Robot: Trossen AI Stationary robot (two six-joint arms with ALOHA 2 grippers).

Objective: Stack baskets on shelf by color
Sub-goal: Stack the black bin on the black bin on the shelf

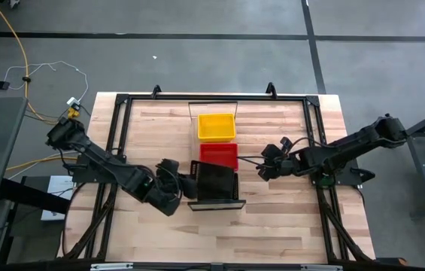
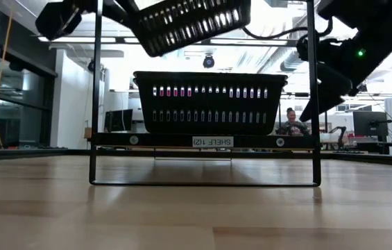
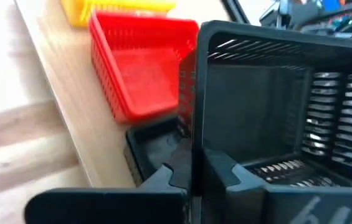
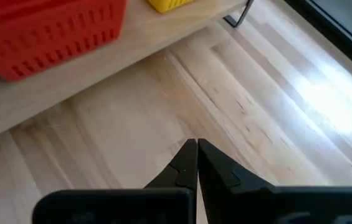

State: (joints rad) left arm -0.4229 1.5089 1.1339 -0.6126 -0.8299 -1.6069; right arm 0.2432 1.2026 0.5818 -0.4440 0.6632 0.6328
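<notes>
The shelf (image 1: 212,109) runs from the table's far side to its near side. On it stand a yellow basket (image 1: 216,126), a red basket (image 1: 219,154) and, nearest, a black basket (image 2: 209,103), each resting on its base. My left gripper (image 1: 189,185) is shut on a second black basket (image 1: 217,183), held tilted above the one on the shelf (image 3: 154,149). My right gripper (image 1: 261,172) hovers shut (image 4: 196,163) over the tabletop to the right of the shelf, beside the red basket (image 4: 45,28). My left gripper holds the upper black basket by one side wall (image 3: 194,124), at its rim. One finger (image 3: 225,171) is inside the basket and the other (image 3: 163,177) outside. The fingers come slanting down from the table's left. The basket (image 2: 192,21) is lifted clear and tilted.
Dark metal frame bars (image 1: 122,128) border the table on the left, far and right sides. The shelf's end bars (image 2: 95,90) stand upright at the near end. Bare tabletop (image 1: 272,226) lies on the near side and to the right of the shelf. A person (image 2: 293,121) sits in the room beyond.
</notes>
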